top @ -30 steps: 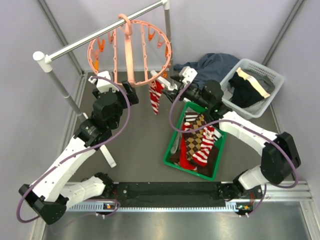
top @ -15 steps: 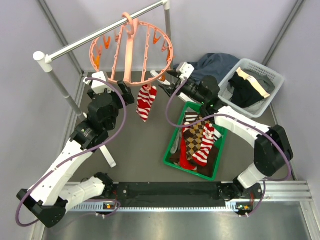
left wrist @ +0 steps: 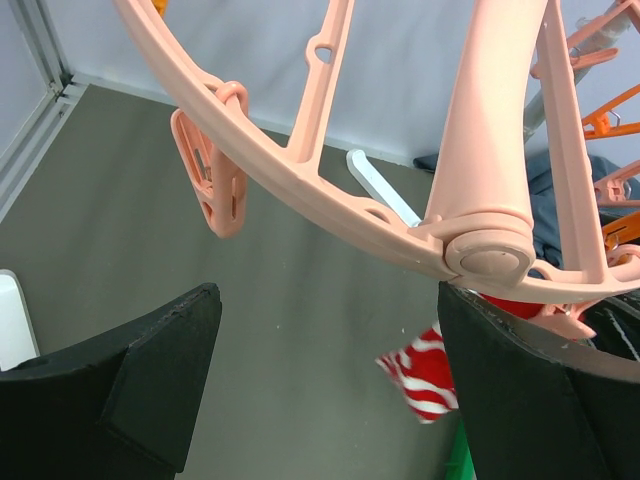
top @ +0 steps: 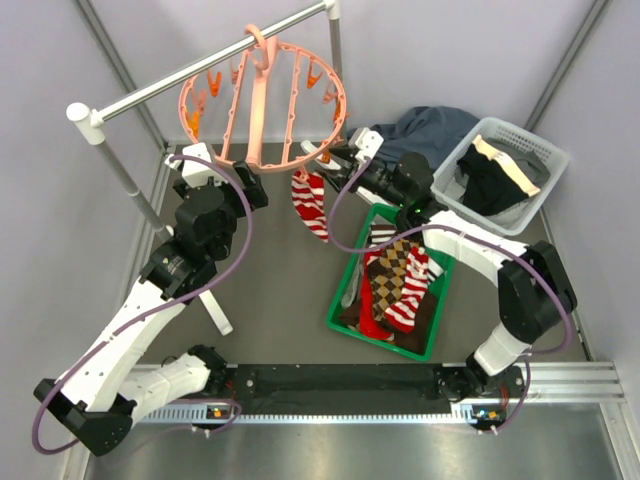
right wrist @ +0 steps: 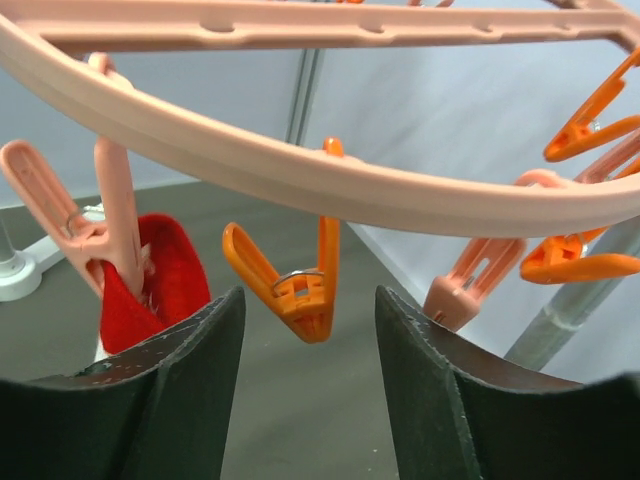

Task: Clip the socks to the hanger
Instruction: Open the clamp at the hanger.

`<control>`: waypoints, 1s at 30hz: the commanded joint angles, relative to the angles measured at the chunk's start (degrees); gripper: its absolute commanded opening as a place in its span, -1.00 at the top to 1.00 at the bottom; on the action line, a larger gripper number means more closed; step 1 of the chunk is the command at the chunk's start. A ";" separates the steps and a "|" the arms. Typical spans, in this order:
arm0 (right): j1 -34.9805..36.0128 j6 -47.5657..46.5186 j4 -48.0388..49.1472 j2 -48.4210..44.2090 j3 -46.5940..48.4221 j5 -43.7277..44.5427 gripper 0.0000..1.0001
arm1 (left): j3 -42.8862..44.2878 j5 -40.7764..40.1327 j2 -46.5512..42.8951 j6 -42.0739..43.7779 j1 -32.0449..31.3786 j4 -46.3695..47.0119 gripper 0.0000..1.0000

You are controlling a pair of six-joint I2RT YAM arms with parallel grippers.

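At the back of the table, the large round salmon-pink plastic hanger (top: 259,110) hangs by its top hook from the grey metal rail (top: 170,80). One red-and-white striped sock (top: 311,203) dangles from the ring's near edge. In my right wrist view its red top is pinched in a pale pink clip (right wrist: 108,225).

My left gripper (left wrist: 325,380) sits just under the ring's rim, near the hub where the wide centre spoke meets it. Its jaws are spread wide and hold nothing. The striped sock shows beyond its right finger.

My right gripper (right wrist: 310,350) is up under the ring on the other side of the sock. Its jaws stand apart, and a small orange clip (right wrist: 298,290) hangs in the gap between them. I cannot tell whether either finger touches it.

The remaining socks (top: 398,278), argyle, striped and plain red, lie piled in the green plastic tray (top: 378,341) on the table, below the right arm.
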 commanded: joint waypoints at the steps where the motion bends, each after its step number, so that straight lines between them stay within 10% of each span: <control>1: -0.49 0.88 3.84 1.14 2.05 -3.20 -0.04 | 1.43 -0.24 -1.26 0.60 0.30 1.65 -0.86; 17: -0.41 2.89 3.93 -1.58 -0.14 -4.43 0.71 | 2.66 1.95 -1.00 0.07 0.47 -0.02 -0.87; 30: 9.34 0.79 -8.90 -13.18 -4.01 7.42 0.93 | 8.02 3.90 1.73 2.09 2.23 -5.29 -0.88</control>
